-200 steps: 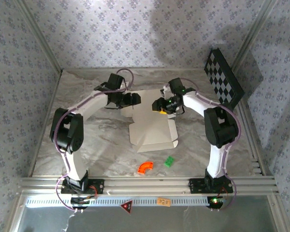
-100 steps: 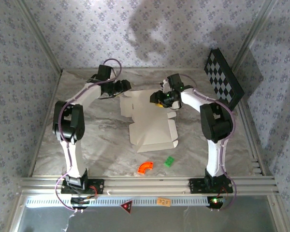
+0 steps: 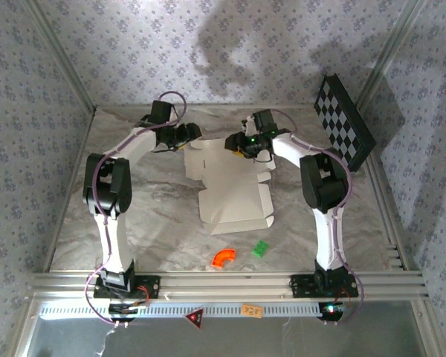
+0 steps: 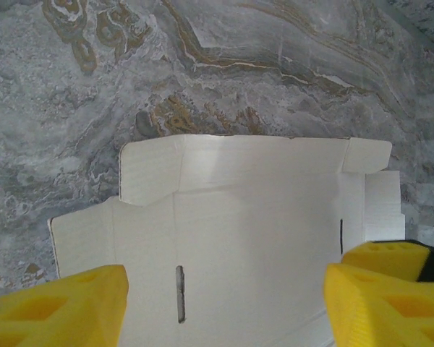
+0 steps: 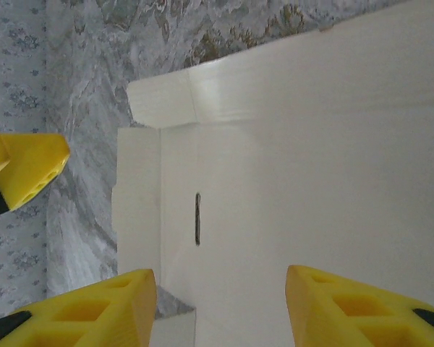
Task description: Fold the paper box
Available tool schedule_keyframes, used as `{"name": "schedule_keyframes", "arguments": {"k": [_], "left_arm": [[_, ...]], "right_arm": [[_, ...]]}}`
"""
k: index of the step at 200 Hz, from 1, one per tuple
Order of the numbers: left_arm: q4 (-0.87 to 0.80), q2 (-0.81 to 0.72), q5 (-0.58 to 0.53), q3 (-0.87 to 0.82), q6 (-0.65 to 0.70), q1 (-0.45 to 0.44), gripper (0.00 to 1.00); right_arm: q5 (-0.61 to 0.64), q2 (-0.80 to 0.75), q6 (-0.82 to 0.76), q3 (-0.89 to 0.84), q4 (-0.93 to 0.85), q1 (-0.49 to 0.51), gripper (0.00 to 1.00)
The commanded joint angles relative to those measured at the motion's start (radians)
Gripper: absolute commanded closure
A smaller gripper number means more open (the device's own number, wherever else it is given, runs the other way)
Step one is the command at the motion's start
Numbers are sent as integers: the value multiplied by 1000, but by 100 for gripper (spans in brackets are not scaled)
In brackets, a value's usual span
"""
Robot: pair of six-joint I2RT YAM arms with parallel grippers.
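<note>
Patterned wallpaper closes the cell on three sides. The marbled grey tabletop (image 3: 149, 216) carries the work, and a checkered board (image 3: 344, 123) leans at the far right.

Position of work: the paper box (image 3: 234, 190) lies at the middle of the tabletop as a pale die-cut sheet. Its far panels are spread flat. The near portion appears partly raised, though I cannot confirm this from above. A small orange piece (image 3: 224, 257) and a green piece (image 3: 261, 249) lie near the front, apart from the sheet.

Left pincer (image 3: 187, 135): it hovers over the far left corner of the sheet. The yellow fingers are spread wide with nothing between them.

Right pincer (image 3: 236, 146): it hovers over the far right part of the sheet. The fingers are moderately parted and hold nothing. The wrist view looks down on a flat panel with a slot and a side flap.

Handling assessment:
- The sheet looks thin and light. It is stiff across the panels but should give readily along the scored lines.
- It will likely skate on the smooth stone if pushed from one side only.
- A hard pinch in the middle of a panel risks a stray crease.
- The best hold is at a free flap edge or corner tab, close to the score, while the other arm steadies the adjoining panel.
</note>
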Motion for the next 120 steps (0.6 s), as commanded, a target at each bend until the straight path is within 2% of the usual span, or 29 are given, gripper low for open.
{"name": "schedule_keyframes", "arguments": {"k": [1,34,83,120], "left_arm": [[96,24,67,-2,13,-1,28],[72,5,46,-1,36,-2,28],[50,-4,81,-16,7,-3,28],[55,-25,93,-50,7,-7,29]], "right_arm": [[-37,68,11,65,37,7,48],[-40,128,21,141,63,-2,48],[-31,233,66,268,64,-16,48],[36,252,83,230,69,-7,48]]}}
